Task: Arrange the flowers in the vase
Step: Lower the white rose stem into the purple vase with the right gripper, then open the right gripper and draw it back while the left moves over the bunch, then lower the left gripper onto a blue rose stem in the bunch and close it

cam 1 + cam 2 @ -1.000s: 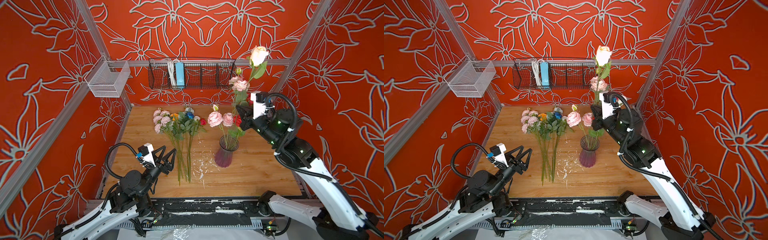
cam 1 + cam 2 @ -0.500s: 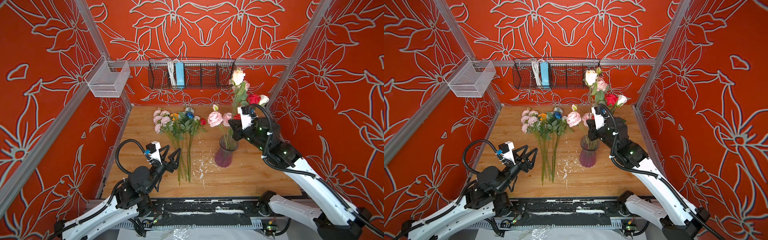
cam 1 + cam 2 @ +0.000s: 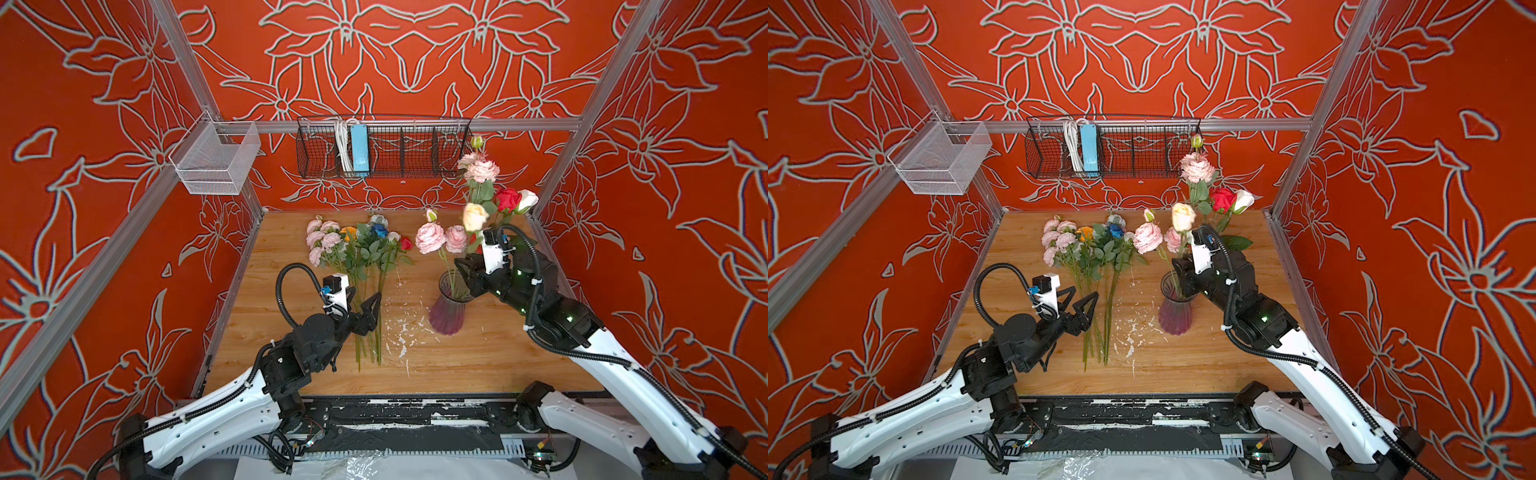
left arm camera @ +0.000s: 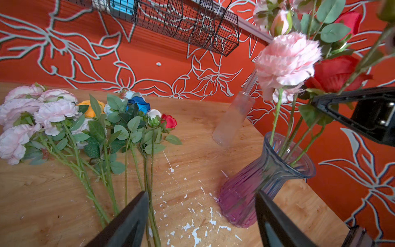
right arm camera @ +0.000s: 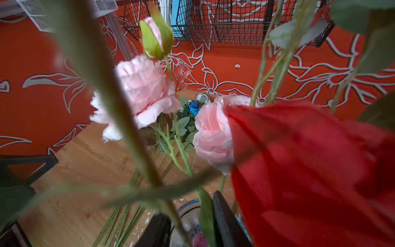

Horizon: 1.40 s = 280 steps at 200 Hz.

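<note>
My left tool (image 3: 365, 300) hangs wide open over the stems of the loose flowers (image 3: 357, 249) and grips nothing. That bunch lies flat on the surface (image 3: 478, 365), left of the vase (image 3: 446, 320), which stands upright. My right tool (image 5: 188, 204) sits at the vase mouth with its jaws partway apart. The stem of the cream rose (image 3: 475, 216) runs between them with room to spare, so I see no grip on it. Pink blooms (image 3: 428, 237), a red rose (image 3: 508, 198) and a white rose (image 3: 527, 199) stand in the vase too.
</note>
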Available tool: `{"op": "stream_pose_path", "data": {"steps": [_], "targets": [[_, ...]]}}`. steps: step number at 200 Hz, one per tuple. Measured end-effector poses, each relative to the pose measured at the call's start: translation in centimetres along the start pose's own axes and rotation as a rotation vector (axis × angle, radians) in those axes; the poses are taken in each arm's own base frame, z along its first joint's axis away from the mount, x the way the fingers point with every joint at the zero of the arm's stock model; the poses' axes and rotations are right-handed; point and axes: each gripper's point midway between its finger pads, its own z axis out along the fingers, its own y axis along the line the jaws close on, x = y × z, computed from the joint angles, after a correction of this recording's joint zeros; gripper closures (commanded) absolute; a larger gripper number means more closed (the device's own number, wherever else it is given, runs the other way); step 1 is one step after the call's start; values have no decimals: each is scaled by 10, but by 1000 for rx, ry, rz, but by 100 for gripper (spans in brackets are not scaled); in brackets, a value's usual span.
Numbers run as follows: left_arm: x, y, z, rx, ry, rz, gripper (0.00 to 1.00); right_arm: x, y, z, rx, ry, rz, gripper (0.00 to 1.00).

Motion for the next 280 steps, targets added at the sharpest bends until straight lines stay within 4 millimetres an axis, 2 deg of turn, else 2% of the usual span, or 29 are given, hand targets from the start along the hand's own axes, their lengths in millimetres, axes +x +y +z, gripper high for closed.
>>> {"op": "stream_pose_path", "data": {"steps": [19, 37, 80, 115, 152, 166, 186, 209, 228, 253, 280], "targets": [[5, 3, 7, -11, 25, -9, 21, 1, -2, -6, 11, -1, 9, 59], [5, 6, 12, -22, 39, -23, 21, -2, -4, -20, 17, -24, 26, 57], [-6, 14, 24, -69, 87, -49, 21, -11, -5, -53, 11, -84, 61, 53], [-13, 15, 32, -90, 134, -47, 21, -4, -14, -69, 54, -77, 86, 51], [0, 21, 38, -121, 217, -34, 20, 7, -31, -96, 129, -84, 129, 49], [8, 27, 38, -147, 251, -35, 20, 16, -41, -106, 170, -98, 162, 48], [19, 40, 38, -198, 293, -54, 19, 42, -57, -112, 241, -89, 216, 47], [27, 62, 36, -282, 327, -100, 19, 84, -73, -101, 321, -3, 264, 46], [30, 82, 34, -367, 353, -147, 19, 111, -82, -93, 371, 59, 285, 46], [36, 104, 36, -462, 389, -198, 20, 128, -90, -87, 426, 96, 311, 46], [56, 119, 38, -527, 473, -219, 20, 148, -96, -79, 466, 146, 345, 45]]}}
